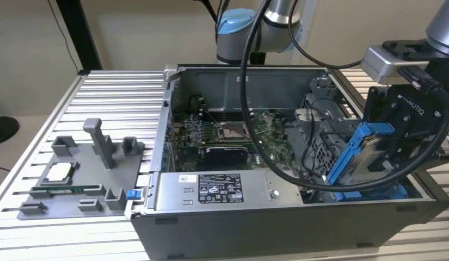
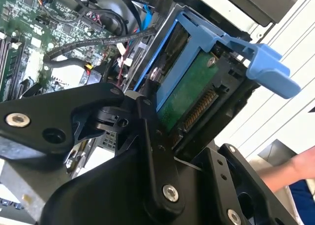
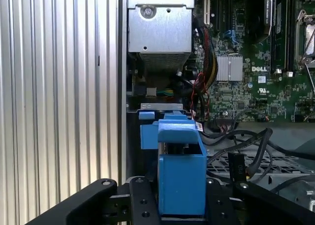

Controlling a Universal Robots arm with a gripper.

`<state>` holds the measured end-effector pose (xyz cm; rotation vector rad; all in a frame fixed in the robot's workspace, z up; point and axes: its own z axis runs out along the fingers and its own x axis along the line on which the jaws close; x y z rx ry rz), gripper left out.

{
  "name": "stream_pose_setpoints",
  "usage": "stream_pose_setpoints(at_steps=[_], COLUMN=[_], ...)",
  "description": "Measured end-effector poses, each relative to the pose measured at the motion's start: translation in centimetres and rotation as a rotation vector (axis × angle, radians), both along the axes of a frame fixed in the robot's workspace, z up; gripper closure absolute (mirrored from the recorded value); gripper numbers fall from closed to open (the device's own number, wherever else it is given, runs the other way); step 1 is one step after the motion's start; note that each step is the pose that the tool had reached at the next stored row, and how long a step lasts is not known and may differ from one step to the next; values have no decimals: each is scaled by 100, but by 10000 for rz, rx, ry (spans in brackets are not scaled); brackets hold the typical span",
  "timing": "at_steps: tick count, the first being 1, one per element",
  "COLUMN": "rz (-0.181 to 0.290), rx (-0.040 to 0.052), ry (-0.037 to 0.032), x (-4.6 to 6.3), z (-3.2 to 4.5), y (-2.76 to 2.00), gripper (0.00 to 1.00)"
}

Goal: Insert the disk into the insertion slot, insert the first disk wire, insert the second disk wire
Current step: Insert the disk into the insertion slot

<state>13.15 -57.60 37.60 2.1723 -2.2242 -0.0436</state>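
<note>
The black gripper (image 3: 179, 208) is clamped on the silver-grey, blue-framed rectangular disk (image 1: 363, 160), held tilted just above the grey perforated-metal, blue-railed insertion slot (image 1: 384, 192).

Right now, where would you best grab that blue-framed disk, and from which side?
Probably its upper end, from above, as the claw does: the disk stands on edge, tilted, leaving its lower end free toward the insertion slot.

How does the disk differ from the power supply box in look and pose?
The disk has a blue frame; the power supply box is plain grey metal. The disk stands tilted in the gripper; the box lies flat inside the case. Both carry a white label.
</note>
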Motion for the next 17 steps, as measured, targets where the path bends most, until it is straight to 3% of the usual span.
stream_pose_setpoints(at_steps=[4, 10, 15, 16, 17], rz=[1, 0, 0, 0, 0], rx=[1, 3, 1, -1, 0], ry=[0, 1, 11, 13, 10], x=[0, 0, 0, 0, 0], z=[-6, -104, -109, -108, -109], y=[1, 3, 3, 3, 3], gripper=[100, 100, 100, 0, 0])
